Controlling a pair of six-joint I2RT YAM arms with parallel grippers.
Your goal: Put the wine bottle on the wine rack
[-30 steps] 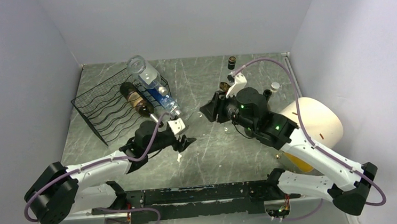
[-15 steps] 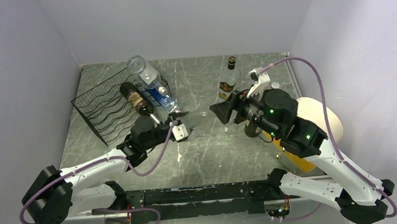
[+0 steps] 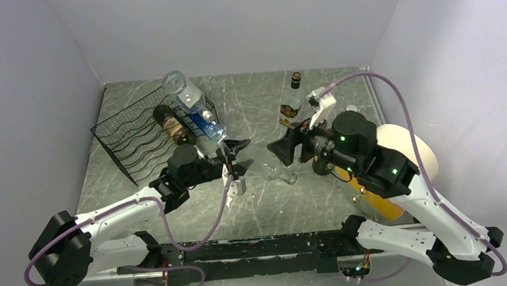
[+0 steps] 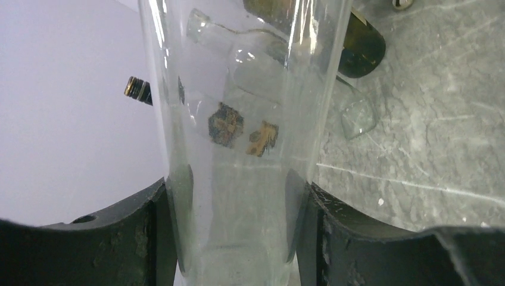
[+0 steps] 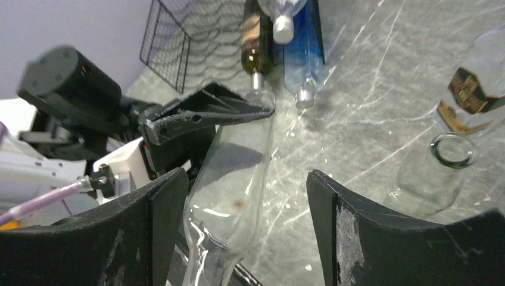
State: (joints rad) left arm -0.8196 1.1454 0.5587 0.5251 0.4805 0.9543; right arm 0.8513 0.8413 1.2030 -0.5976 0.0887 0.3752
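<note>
My left gripper (image 3: pixel 236 155) is shut on a clear glass wine bottle (image 4: pixel 238 179); its body fills the gap between the two black fingers. The bottle (image 3: pixel 267 168) reaches right toward my right gripper (image 3: pixel 284 151). In the right wrist view the bottle's shoulder and neck (image 5: pixel 229 196) lie between that gripper's (image 5: pixel 247 179) wide-open jaws, close to the left finger, with a gap to the right one. The black wire wine rack (image 3: pixel 134 135) stands at the back left and holds a dark brown bottle (image 3: pixel 171 125), a large clear bottle (image 3: pixel 185 90) and a blue one (image 3: pixel 205 123).
A labelled bottle (image 3: pixel 291 102) stands upright at the back right of centre. A clear open-mouthed glass vessel (image 5: pixel 452 161) stands near it. A cream cylinder (image 3: pixel 409 151) and a yellow object (image 3: pixel 378 201) sit by the right wall. Grey walls close in three sides.
My right gripper's jaws have opened wide and that arm has drawn back to the right, uncovering the labelled bottle. My left gripper has moved up and slightly back, still shut on the clear bottle.
</note>
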